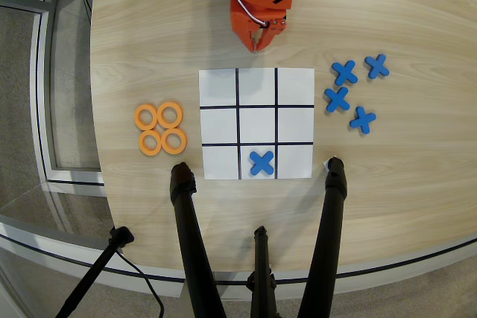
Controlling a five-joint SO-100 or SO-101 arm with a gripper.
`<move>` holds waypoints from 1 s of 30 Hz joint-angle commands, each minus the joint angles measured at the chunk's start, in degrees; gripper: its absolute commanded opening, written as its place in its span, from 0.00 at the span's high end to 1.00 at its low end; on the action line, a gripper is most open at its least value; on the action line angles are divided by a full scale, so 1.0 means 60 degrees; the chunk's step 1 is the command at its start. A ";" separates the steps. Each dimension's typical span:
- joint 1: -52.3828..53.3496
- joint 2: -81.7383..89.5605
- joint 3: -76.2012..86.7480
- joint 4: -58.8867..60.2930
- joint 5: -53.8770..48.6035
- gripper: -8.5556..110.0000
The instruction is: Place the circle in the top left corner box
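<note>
Circle lies clustered with three other rings on the table, left of the grid; top left corner box sits bare. Gripper looks closed, seemingly empty.

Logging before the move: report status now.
Gripper empty, above grid, jaw closed. Four orange rings left of grid, untouched. Top left box clear.
</note>
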 commanded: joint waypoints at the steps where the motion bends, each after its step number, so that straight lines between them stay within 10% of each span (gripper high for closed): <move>1: 0.0278 -0.0571 -0.0718 -0.0103 0.0088 0.93; 17: 0.1230 -0.2109 -0.2651 -0.0410 -0.0176 0.88; 30: 0.3823 -1.0635 -0.4263 -0.9434 -0.0586 0.78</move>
